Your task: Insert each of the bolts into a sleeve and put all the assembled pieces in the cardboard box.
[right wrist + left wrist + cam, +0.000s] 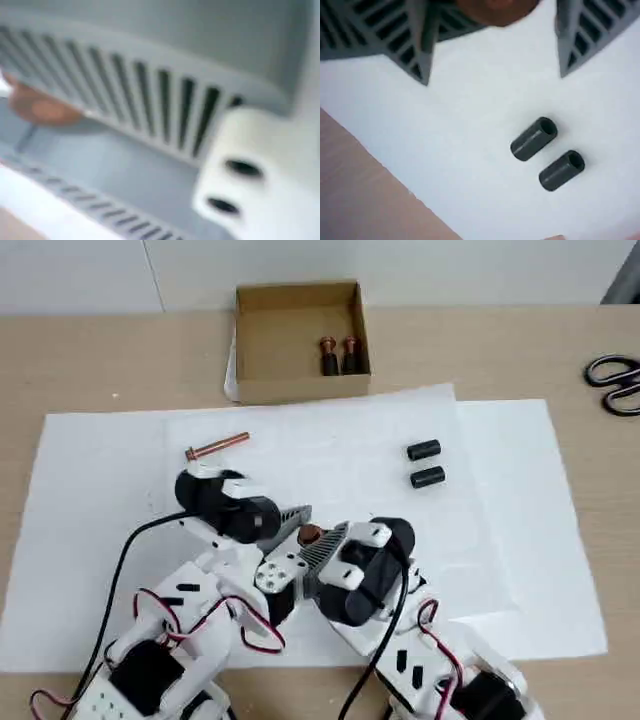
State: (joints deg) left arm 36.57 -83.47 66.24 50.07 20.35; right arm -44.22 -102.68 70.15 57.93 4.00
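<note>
- Left pincer point(296, 517) and right pincer point(324, 543), grey with ribbed faces, meeting tip to tip low over a white paper sheet point(120, 540).
- Grip state of the left pincer: cannot tell. Grip state of the right pincer: closed, holding the copper-headed bolt.
- Exactly where the two pincers meet: a bolt head point(308, 534), round, shiny, copper-coloured, facing upward; shank hidden.
- A loose bolt point(217, 447): slim copper rod with a wider flat head, lying flat on the paper just beyond the left pincer, toward its outer side, not touching it.
- The nearer sleeve point(428, 477) and the farther sleeve point(424, 450): short matt black tubes with open hollow ends, lying parallel, side by side, close but apart, on the paper beyond the right pincer and toward its outer side.
- The cardboard box point(280, 345): brown, square, open-topped, well beyond both pincers at the paper's far edge.
- Inside the box, in the corner toward the right pincer's side: first assembled piece point(328, 355) and second assembled piece point(350, 353), each a black sleeve capped by a copper bolt head, lying down, side by side.
- Black-handled scissors point(612, 383) on the bare wooden table point(100, 360), far off past the right pincer's outer side.
</note>
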